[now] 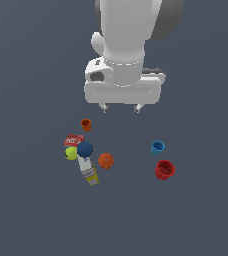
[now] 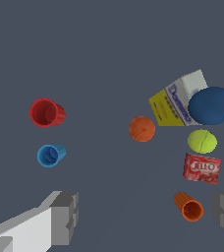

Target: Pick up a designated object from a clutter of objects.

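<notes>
The designated object, a small yellow-green ball (image 1: 71, 153) (image 2: 202, 141), lies in the clutter on the exterior view's left, close to the dark blue ball (image 1: 85, 149) (image 2: 212, 106) and beside the flat red packet (image 1: 73, 139) (image 2: 202, 168). A yellow-white box (image 1: 88, 171) (image 2: 175, 102) and an orange ball (image 1: 105, 160) (image 2: 142, 128) lie close by. My gripper (image 1: 121, 108) (image 2: 146, 216) hangs open above the floor, well clear of the clutter, with nothing between its fingers (image 2: 64, 217).
A small orange cup (image 1: 86, 125) (image 2: 188, 206) lies near the packet. A blue cup (image 1: 157, 147) (image 2: 50, 155) and a red cup (image 1: 164, 170) (image 2: 46, 112) stand apart on the exterior view's right. The grey floor (image 1: 31, 210) spreads all around.
</notes>
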Controlling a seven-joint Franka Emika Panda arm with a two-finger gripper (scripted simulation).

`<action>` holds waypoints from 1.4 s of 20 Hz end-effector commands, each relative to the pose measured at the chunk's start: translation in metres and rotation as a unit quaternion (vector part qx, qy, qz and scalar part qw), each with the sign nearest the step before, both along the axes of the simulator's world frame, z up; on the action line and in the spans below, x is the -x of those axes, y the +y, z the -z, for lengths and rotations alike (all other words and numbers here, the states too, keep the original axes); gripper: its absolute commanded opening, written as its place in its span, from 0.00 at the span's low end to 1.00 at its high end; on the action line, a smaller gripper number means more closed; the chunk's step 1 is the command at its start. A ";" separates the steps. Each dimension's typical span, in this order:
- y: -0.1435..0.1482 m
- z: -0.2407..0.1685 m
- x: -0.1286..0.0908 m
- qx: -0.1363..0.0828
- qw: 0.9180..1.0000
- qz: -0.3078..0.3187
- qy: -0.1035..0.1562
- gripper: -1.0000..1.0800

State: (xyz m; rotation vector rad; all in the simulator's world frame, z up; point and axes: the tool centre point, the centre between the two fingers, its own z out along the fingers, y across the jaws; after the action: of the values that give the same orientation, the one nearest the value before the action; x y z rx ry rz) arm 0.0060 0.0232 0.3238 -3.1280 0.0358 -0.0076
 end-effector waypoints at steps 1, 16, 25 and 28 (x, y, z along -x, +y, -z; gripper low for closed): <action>-0.002 0.003 -0.001 0.000 1.000 0.001 0.000 0.96; -0.097 0.102 -0.025 -0.007 1.000 0.029 0.000 0.96; -0.189 0.193 -0.014 0.000 0.998 0.055 0.001 0.96; -0.208 0.212 -0.008 0.003 0.998 0.060 0.002 0.96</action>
State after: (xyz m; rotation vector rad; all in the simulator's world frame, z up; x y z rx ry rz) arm 0.0168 -0.1752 0.1217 -3.1229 0.2185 -0.0013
